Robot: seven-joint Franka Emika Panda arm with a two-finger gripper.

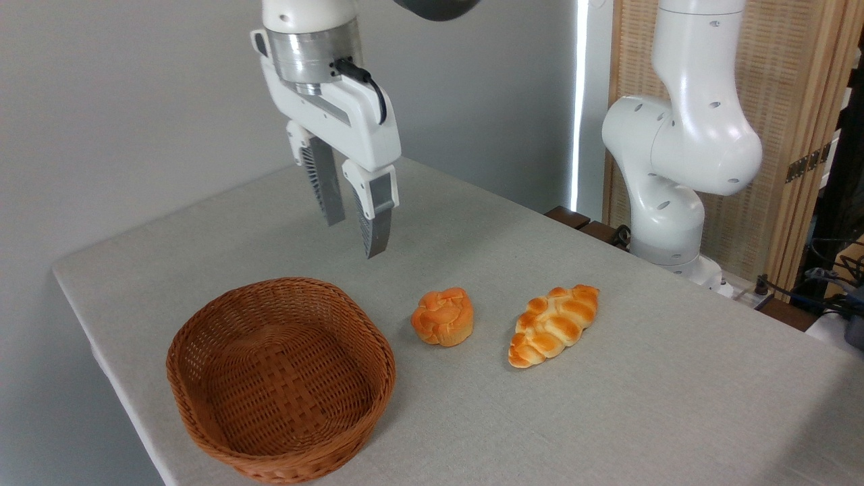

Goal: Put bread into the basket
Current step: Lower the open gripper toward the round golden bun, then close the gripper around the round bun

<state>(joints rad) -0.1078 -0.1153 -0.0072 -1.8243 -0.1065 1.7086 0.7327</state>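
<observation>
A Franka arm's gripper (355,236) hangs above the grey-clothed table (675,405), its 2 ribbed fingers (373,223) apart and empty. The bread (443,316), a knotted orange bun, sits on the cloth just right of the wicker basket (202,418), apparently not touching it. A braided loaf (552,325) lies farther right.

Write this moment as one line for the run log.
pincer: open, empty, in the air | bun: on table | basket: empty | loaf: right of bun
</observation>
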